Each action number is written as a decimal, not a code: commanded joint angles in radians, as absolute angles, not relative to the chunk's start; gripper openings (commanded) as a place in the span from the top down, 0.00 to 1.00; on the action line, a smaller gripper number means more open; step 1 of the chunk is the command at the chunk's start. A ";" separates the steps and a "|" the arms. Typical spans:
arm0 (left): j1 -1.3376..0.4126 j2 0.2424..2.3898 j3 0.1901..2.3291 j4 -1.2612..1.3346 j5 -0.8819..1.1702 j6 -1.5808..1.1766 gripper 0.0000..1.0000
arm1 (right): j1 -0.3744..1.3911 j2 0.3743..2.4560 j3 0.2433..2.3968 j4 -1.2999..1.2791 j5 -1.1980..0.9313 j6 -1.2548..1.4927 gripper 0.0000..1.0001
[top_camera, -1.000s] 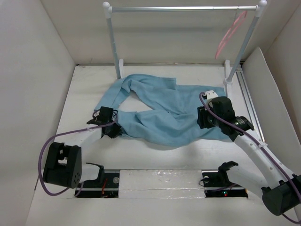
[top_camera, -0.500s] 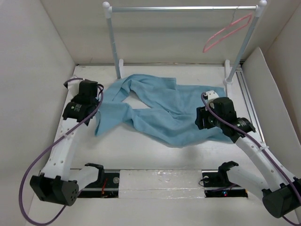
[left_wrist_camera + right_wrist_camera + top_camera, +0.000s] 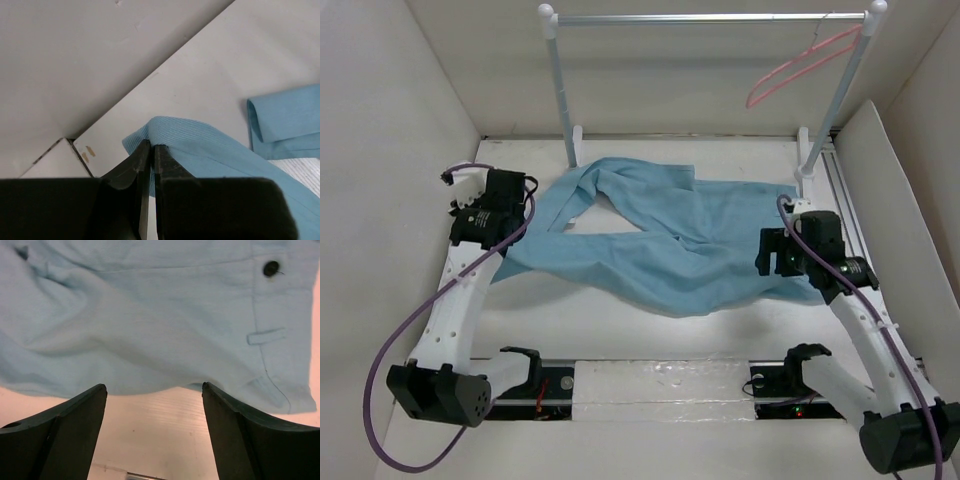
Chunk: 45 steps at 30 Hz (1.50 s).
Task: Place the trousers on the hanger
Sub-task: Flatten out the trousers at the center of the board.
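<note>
Top external view: the trousers [image 3: 670, 240] lie spread across the middle of the table [image 3: 620, 330], one leg reaching toward 9 o'clock, where the left gripper [image 3: 465, 190] is clamped on its hem. The right gripper [image 3: 775, 252] sits at 3 o'clock over the waistband, its jaws wide apart and gripping nothing. The hanger [image 3: 802, 70] hangs from the rail [image 3: 710, 17] at 1 o'clock.
</note>
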<state>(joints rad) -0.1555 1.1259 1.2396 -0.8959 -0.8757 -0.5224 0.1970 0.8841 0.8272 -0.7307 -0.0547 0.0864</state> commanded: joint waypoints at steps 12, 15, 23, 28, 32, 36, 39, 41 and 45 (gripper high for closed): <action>-0.066 1.224 1.330 -0.554 -0.299 -0.598 0.20 | -0.208 1.095 0.884 -0.663 -0.078 0.161 0.13; -0.246 1.282 1.324 -0.502 -0.252 -0.598 0.21 | -0.317 1.144 0.880 -0.643 -0.035 0.172 0.13; -0.770 1.500 1.290 -0.348 -0.149 -0.523 0.16 | -0.499 1.319 0.851 -0.620 0.023 0.231 0.11; -0.942 1.611 1.295 -0.315 -0.111 -0.448 0.11 | -0.499 1.272 0.752 -0.626 0.046 0.343 0.11; -0.965 1.701 1.246 -0.328 -0.081 -0.379 0.11 | -0.486 1.295 0.718 -0.627 0.058 0.393 0.16; -0.803 1.668 1.021 -0.238 0.080 -0.467 0.23 | -0.419 1.379 0.706 -0.609 0.025 0.368 0.90; -0.708 1.617 0.950 -0.172 0.161 -0.503 0.27 | -0.286 1.326 0.706 -0.668 0.025 0.359 1.00; -0.667 1.563 0.902 -0.179 0.123 -0.508 0.27 | -0.189 1.208 0.681 -0.707 -0.033 0.382 1.00; -0.577 1.499 0.868 -0.216 0.087 -0.505 0.27 | -0.048 1.030 0.627 -0.837 -0.109 0.416 0.96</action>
